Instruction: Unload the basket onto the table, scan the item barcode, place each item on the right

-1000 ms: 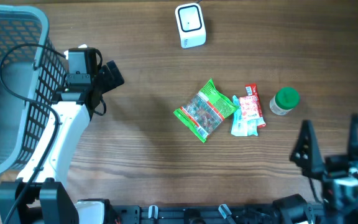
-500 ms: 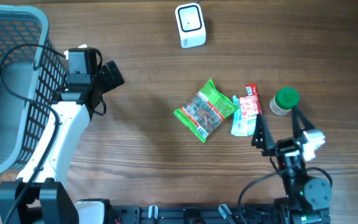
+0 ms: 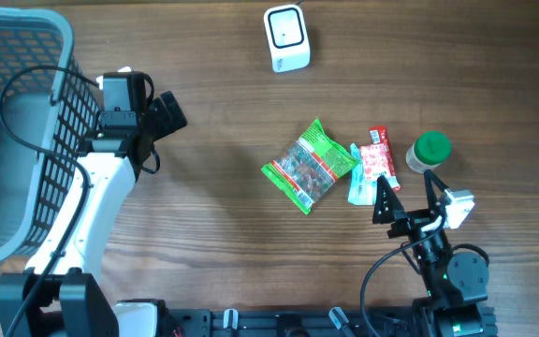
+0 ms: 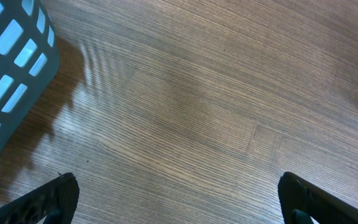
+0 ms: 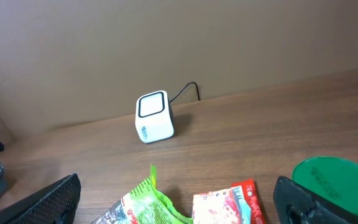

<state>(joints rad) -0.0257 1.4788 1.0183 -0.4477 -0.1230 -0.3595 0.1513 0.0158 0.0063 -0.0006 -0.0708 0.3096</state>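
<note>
Right gripper (image 3: 405,181) has swung in toward the scanner (image 3: 285,37), jaws spread wide and empty, just short of the red packet (image 3: 378,161); packet lies flat, well nearer than the scanner, long axis pointing roughly back at it; left gripper (image 4: 178,183) gapes too, empty.

- One white barcode scanner (image 3: 285,37) is standing at the far edge of the table (image 3: 213,234).
- One grey mesh basket (image 3: 17,21) is sitting at the left.
- Four snack packets are lying mid-table: one green bag (image 3: 309,166), one red packet (image 3: 378,161), one blue-and-white packet (image 3: 363,187), one pink-and-white packet.
- One green-lidded jar (image 3: 429,152) is standing beside them.
- Two grippers are showing: one left gripper (image 3: 162,133), one right gripper (image 3: 406,187).
</note>
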